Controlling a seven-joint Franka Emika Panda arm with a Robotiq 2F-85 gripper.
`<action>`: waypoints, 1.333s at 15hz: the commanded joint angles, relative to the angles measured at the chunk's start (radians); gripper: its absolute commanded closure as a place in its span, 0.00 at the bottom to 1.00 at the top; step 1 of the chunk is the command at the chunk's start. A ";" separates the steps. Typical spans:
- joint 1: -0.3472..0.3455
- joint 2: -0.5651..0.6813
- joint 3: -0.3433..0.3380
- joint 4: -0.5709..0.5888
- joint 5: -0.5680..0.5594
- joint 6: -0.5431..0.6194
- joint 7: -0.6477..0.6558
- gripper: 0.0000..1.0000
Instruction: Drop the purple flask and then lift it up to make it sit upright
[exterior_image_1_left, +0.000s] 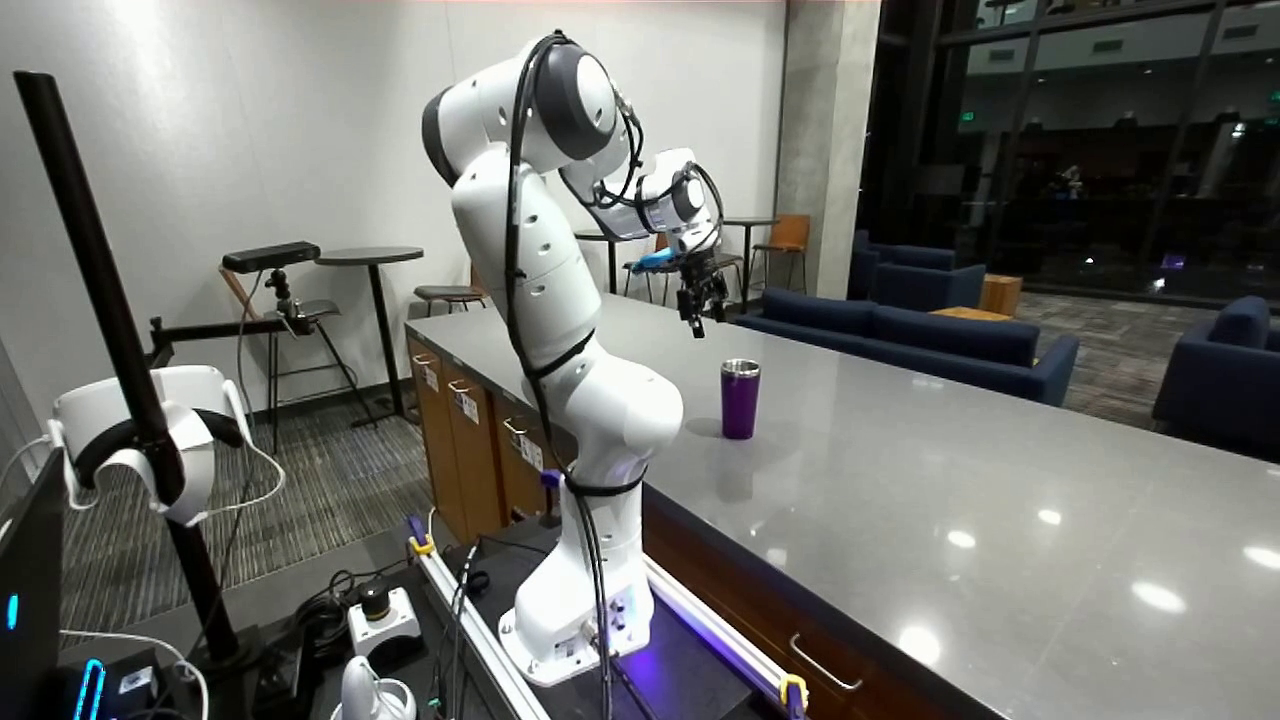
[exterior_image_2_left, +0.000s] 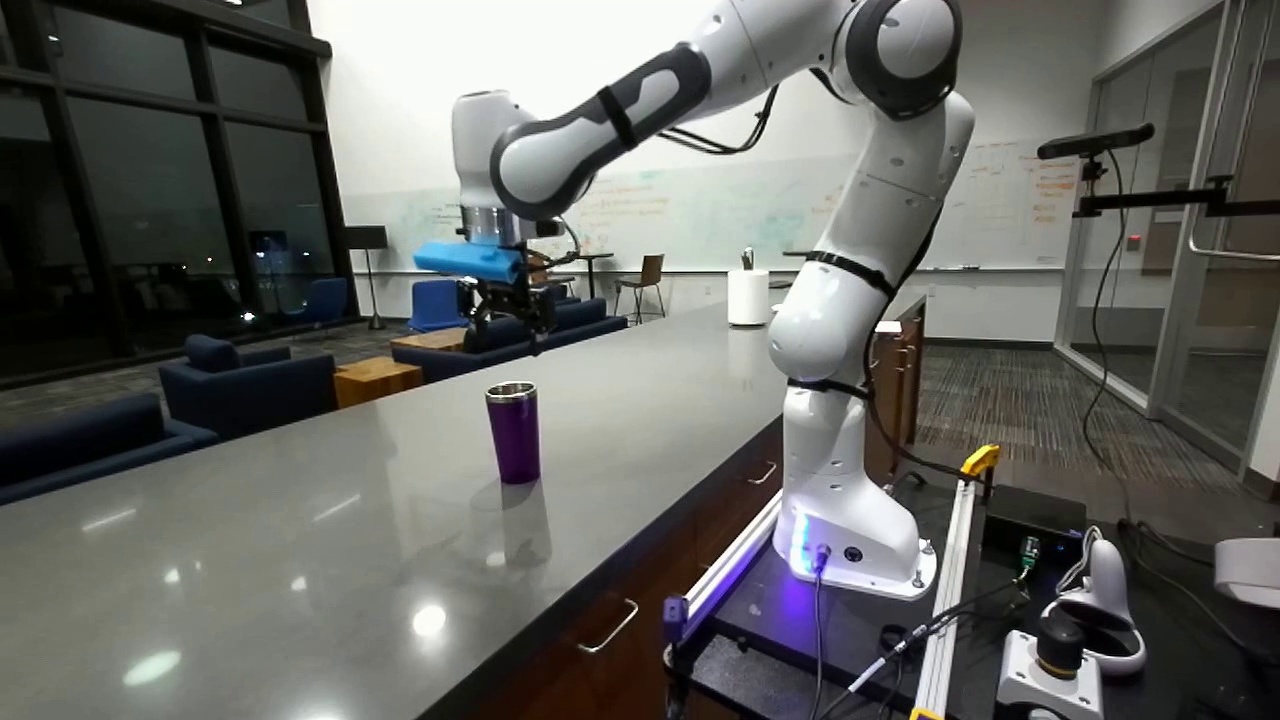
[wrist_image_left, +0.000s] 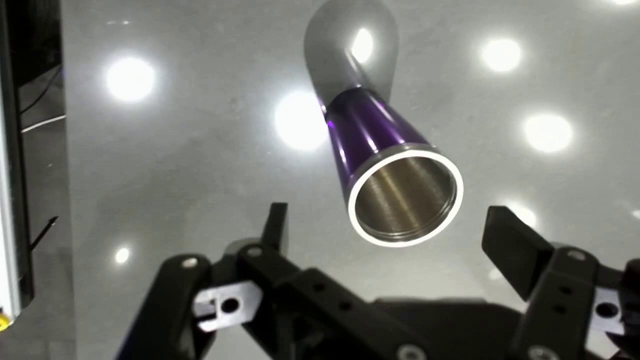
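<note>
One purple flask (exterior_image_1_left: 740, 405) stands upright on a gray bench (exterior_image_1_left: 1000, 470) — silvery rim (exterior_image_1_left: 741, 367) on top — to the right of the white robot arm (exterior_image_1_left: 550, 280) in an exterior view. The tool (wrist_image_left: 389, 215) hangs higher than the flask and apart from it, its fingers (wrist_image_left: 515, 250) spread wide, one to the left and one to the right of the rim in the wrist view. Dark blue sofas (exterior_image_1_left: 900, 335) sit beyond the bench's far edge; a white canister (exterior_image_2_left: 748, 300) stands toward the far end.
</note>
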 joint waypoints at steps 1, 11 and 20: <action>0.046 0.003 -0.028 0.051 -0.007 -0.104 -0.008 0.00; 0.035 0.065 -0.089 0.085 0.068 -0.154 0.026 0.00; 0.040 0.105 -0.161 0.041 0.154 -0.140 0.030 0.00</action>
